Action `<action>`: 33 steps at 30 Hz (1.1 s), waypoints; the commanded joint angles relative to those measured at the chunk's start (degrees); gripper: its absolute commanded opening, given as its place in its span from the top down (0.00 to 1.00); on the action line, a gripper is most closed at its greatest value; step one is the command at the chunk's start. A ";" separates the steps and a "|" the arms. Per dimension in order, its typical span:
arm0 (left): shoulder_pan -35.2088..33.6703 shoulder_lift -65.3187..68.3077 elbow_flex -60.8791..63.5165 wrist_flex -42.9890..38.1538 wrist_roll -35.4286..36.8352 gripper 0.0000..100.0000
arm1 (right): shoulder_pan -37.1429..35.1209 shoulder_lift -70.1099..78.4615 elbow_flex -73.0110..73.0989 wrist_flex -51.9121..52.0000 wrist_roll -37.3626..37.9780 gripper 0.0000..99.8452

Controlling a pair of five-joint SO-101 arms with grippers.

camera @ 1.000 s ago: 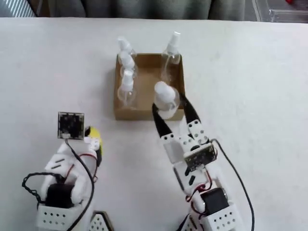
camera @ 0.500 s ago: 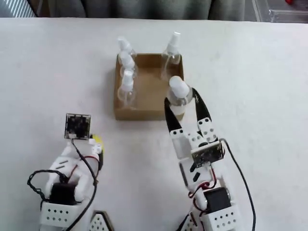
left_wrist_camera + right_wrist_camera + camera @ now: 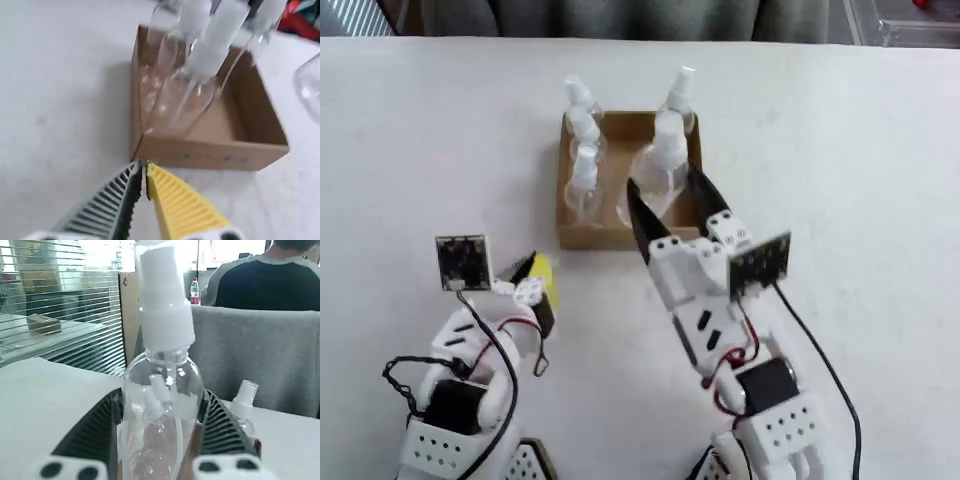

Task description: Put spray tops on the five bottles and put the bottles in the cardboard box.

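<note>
My right gripper (image 3: 662, 182) is shut on a clear bottle (image 3: 658, 165) with a white spray top (image 3: 165, 305), holding it upright over the right half of the cardboard box (image 3: 612, 237). The black fingers (image 3: 97, 432) clamp the bottle's (image 3: 162, 390) body on both sides. Three capped bottles (image 3: 583, 130) stand in a row along the box's left wall, and another (image 3: 676, 92) stands at its back right corner. My left gripper (image 3: 532, 268) is shut on nothing, low over the table in front of the box's left corner (image 3: 137, 150), its fingertips (image 3: 145, 167) pressed together.
White tabletop (image 3: 840, 150) lies open on all sides of the box. A grey chair back and a person sit beyond the table's far edge in the right wrist view. The arm bases and their cables (image 3: 820, 370) occupy the near edge.
The right gripper has carried the bottle from the box's front right edge further in over the box. The left arm shifted a little and its gripper swung slightly right.
</note>
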State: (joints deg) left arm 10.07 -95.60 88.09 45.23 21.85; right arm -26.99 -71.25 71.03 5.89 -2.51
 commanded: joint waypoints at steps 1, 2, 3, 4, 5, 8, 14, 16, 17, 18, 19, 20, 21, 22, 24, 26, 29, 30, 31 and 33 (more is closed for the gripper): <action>7.87 -0.75 -4.22 -2.99 3.08 0.98 | -1.80 9.19 -9.05 -1.98 -3.78 0.99; 10.42 -0.92 -4.22 -3.43 3.34 0.98 | -2.33 10.77 -10.02 -1.89 -4.31 0.99; 13.23 -1.54 -4.04 -3.69 3.34 0.98 | -3.12 12.00 -10.90 -1.89 -4.66 0.99; 15.87 -2.68 -3.87 -3.52 3.34 0.98 | -3.91 12.79 -11.52 -1.98 -4.66 0.99; 17.89 -4.26 -3.60 -3.25 3.25 0.98 | -4.62 13.05 -12.04 -1.98 -4.66 0.99; 20.88 -10.33 -0.97 -3.25 2.99 0.98 | -6.73 13.14 -12.22 -1.98 -4.66 0.99; 20.79 -9.01 2.90 -6.86 2.90 0.98 | -8.75 13.05 -11.08 -1.45 -5.01 0.99; 20.70 -9.01 3.78 -8.44 2.90 0.98 | -8.75 13.05 -10.29 -1.45 -5.01 0.99; 20.53 -9.01 4.22 -8.79 2.90 0.98 | -8.75 13.05 -9.67 -1.45 -5.01 0.99; 19.91 -9.01 4.22 -8.79 2.90 0.98 | -8.66 13.05 -9.14 -1.45 -5.01 0.99; 19.12 -9.01 4.22 -8.79 2.90 0.98 | -8.66 12.97 -8.53 -1.45 -5.01 0.99; 18.24 -9.01 4.22 -8.97 2.90 0.98 | -8.66 12.70 -7.82 -1.45 -5.01 0.99; 17.19 -9.01 4.22 -9.85 2.90 0.98 | -8.66 12.00 -7.12 -1.45 -5.01 0.99; 16.13 -9.01 4.57 -10.64 2.90 0.98 | -8.75 11.03 -6.42 -1.45 -4.84 0.99; 14.46 -9.01 5.98 -12.75 2.90 0.98 | -8.84 8.48 -5.36 -0.92 -4.57 0.99; 13.41 -9.01 7.47 -14.51 2.90 0.98 | -8.75 6.29 -5.36 1.80 -4.57 0.99; 12.88 -9.01 8.09 -15.38 2.90 0.98 | -8.75 4.00 -5.19 5.23 -4.48 0.99; 12.88 -9.01 7.91 -15.30 2.90 0.98 | -8.75 3.56 -5.10 6.02 -4.48 0.99; 12.88 -9.01 7.91 -15.30 2.90 0.98 | -8.75 2.95 -4.92 6.55 -4.48 0.99; 12.88 -9.01 8.00 -15.30 2.90 0.98 | -8.75 2.33 -4.92 8.22 -4.48 0.99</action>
State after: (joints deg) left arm 23.69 -104.31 96.79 31.78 24.40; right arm -35.34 -67.21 66.55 12.40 -7.08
